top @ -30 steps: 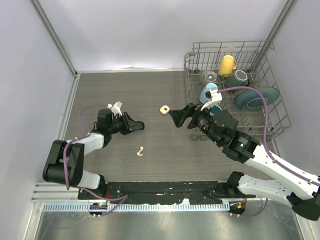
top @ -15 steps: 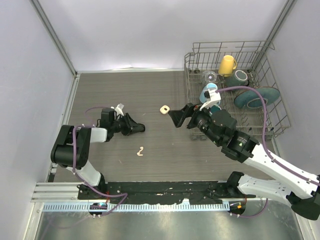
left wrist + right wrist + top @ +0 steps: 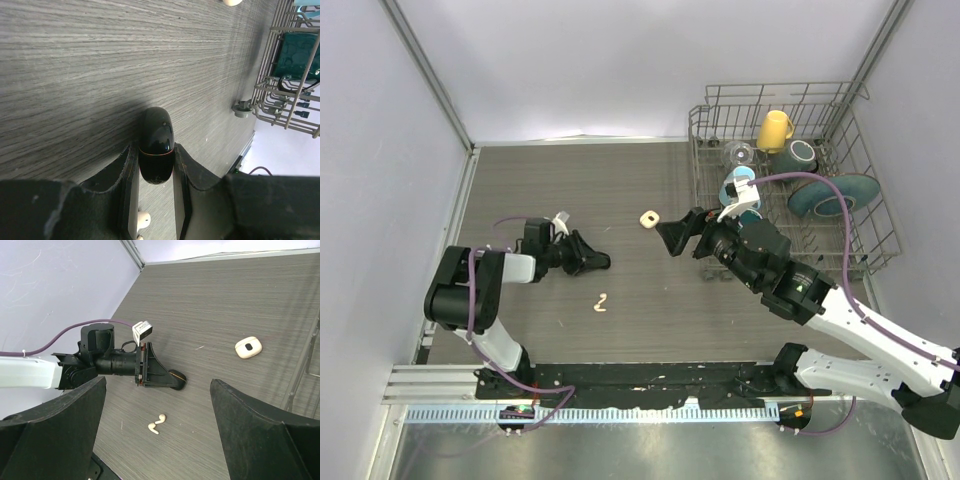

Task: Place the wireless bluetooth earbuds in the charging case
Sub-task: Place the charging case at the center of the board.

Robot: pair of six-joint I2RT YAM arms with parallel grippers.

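the left gripper (image 3: 591, 261) is closed tight on a glossy black case (image 3: 156, 145) resting on the table (image 3: 620, 180), the right gripper (image 3: 676, 232) stands fully spread and empty at 4 o'clock of the white case (image 3: 649, 218), and the cream-white earbuds (image 3: 601, 302) lie loose at 6 o'clock of the black case.

I log a left arm (image 3: 510, 268) and right arm (image 3: 860, 325) with white shells and black joints, a purple cable (image 3: 100, 320) along each, a white tag (image 3: 143, 330) at the wrist, and a matte black left gripper (image 3: 594, 261).
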